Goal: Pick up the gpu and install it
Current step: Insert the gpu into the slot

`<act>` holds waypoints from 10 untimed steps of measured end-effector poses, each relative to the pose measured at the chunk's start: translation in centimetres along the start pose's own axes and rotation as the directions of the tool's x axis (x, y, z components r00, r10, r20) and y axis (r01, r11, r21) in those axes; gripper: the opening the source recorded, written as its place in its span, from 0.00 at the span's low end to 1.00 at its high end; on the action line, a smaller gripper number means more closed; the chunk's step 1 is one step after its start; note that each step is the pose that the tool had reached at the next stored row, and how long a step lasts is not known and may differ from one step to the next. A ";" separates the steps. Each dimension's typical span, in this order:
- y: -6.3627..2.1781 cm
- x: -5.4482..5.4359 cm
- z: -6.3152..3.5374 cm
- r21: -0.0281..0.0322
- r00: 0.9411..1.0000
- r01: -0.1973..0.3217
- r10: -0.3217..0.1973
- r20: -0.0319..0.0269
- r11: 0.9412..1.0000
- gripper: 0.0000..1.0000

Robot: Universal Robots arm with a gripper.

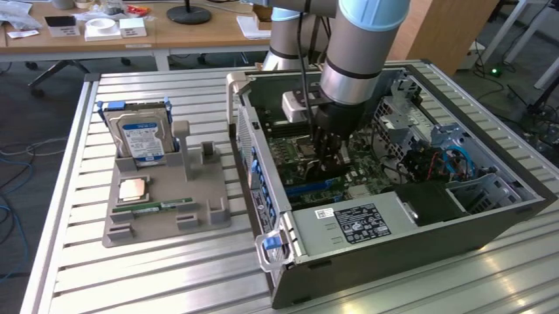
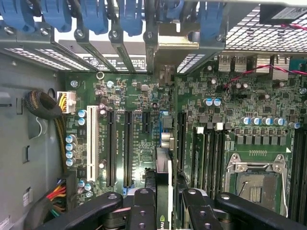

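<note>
The gripper (image 2: pixel 163 203) is squeezing the gpu (image 2: pixel 163 179) between its black fingers (image 2: pixel 141 211). The gpu is standing on its thin edge, seen end-on: a slim card, dark with a pale strip along it. It is hanging just above the green board (image 2: pixel 139 110) inside the open case (image 1: pixel 489 216), between the long black slots (image 2: pixel 127 148) and the silver chip socket (image 2: pixel 254 184).

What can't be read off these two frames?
1. Wrist view: graphics card is edge-on in the hand, covering its slot; frame edge cuts its near end.
2. Exterior view: hand and arm block where the graphics card meets the board.
3. Exterior view: hard drive label too small to read.
</note>
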State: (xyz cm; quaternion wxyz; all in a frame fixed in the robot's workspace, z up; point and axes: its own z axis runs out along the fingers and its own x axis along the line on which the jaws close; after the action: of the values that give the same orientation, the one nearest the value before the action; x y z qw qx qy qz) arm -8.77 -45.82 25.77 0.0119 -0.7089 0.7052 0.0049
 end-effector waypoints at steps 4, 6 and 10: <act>0.13 0.0 0.03 0.000 1.000 0.000 0.000 0.000 1.000 0.26; 0.19 0.0 0.10 0.000 1.000 0.000 0.000 0.000 1.000 0.26; 0.29 0.0 0.33 0.000 1.000 0.000 0.000 0.000 1.000 0.26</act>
State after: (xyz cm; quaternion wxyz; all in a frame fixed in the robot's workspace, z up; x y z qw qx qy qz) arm -9.06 -45.83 25.43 0.0118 -0.7089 0.7052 0.0049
